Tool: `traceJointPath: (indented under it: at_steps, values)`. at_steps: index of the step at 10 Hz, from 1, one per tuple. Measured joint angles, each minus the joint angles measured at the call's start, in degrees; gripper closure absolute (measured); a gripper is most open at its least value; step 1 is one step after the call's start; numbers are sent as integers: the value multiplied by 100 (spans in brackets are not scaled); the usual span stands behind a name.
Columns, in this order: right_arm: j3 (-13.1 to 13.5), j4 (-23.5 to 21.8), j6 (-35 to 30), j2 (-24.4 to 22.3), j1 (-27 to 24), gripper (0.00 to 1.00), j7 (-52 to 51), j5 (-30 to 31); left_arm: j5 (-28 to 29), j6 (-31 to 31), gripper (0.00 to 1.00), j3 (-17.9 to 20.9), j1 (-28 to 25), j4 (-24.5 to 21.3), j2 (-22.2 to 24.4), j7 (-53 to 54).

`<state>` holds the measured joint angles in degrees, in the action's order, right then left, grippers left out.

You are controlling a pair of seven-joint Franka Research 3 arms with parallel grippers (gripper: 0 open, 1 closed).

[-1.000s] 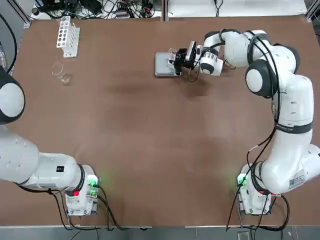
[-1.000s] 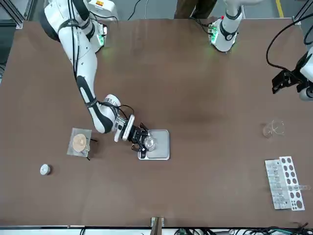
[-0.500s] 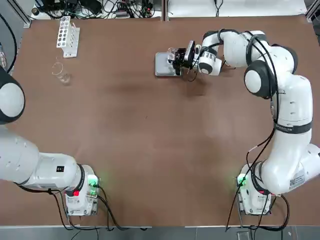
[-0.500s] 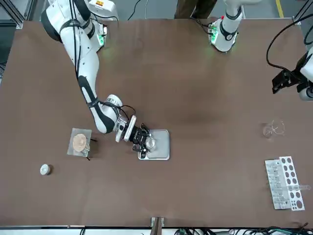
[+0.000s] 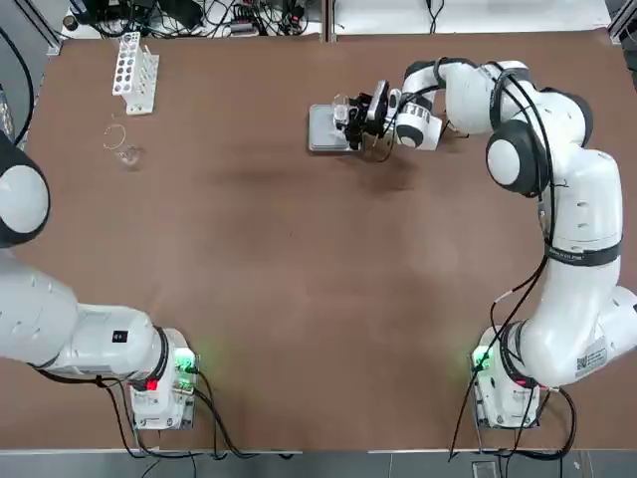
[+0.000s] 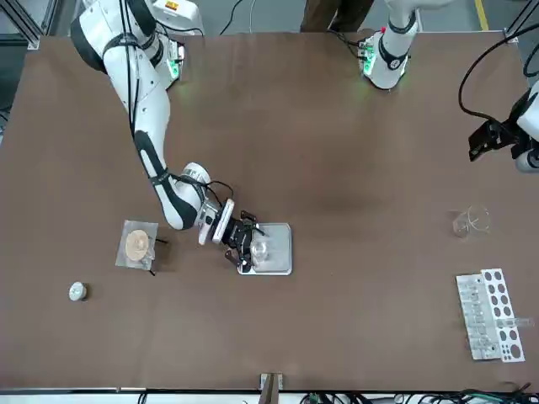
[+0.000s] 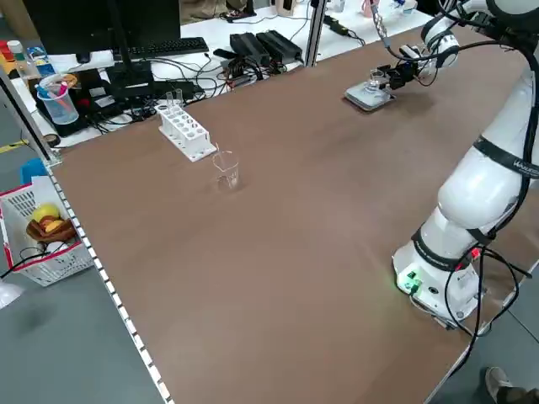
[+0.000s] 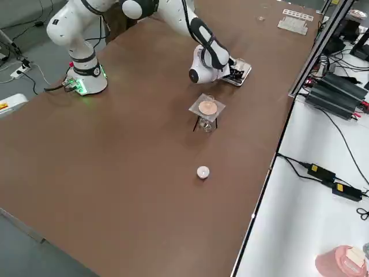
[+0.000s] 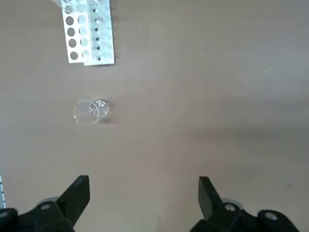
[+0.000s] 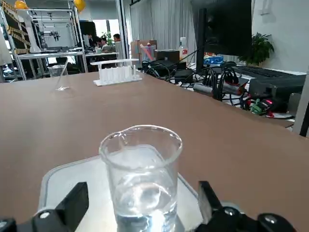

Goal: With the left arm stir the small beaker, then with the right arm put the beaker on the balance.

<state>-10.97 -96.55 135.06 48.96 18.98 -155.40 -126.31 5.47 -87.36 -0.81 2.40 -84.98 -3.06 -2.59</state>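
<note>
Two fingers of the right gripper point(image 10: 140, 212) are standing wide apart on either side of the small beaker point(image 10: 141, 176), with a clear gap showing between each finger and the glass, so the gripper is holding nothing. That beaker is standing upright on the metal plate of the balance point(image 10: 67, 179), with clear liquid in its lower part. Seen from overhead, the right arm point(image 5: 557, 189) is reaching across the far side of the tabletop point(image 5: 299, 279), its gripper lying low and level at the edge of the balance nearest that arm. Far off on the robot's left, the left gripper point(image 9: 144, 198) is hanging high above the tabletop with its fingers spread wide and nothing between them, looking down on a wider glass vessel point(image 9: 90, 111) and a white test-tube rack point(image 9: 89, 31).
</note>
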Motion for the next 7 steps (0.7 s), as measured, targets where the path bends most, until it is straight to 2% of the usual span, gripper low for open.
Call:
traceJointPath:
  at_steps: [4, 7]
  values:
    - [-47, -350, -2, -222, -109, 0, 34, -63, 0, -1, 0, 0, 0, 0, 0, 0]
    - [-193, -723, -2, -545, -328, 0, 58, -64, 0, -3, 0, 0, 0, 0, 0, 0]
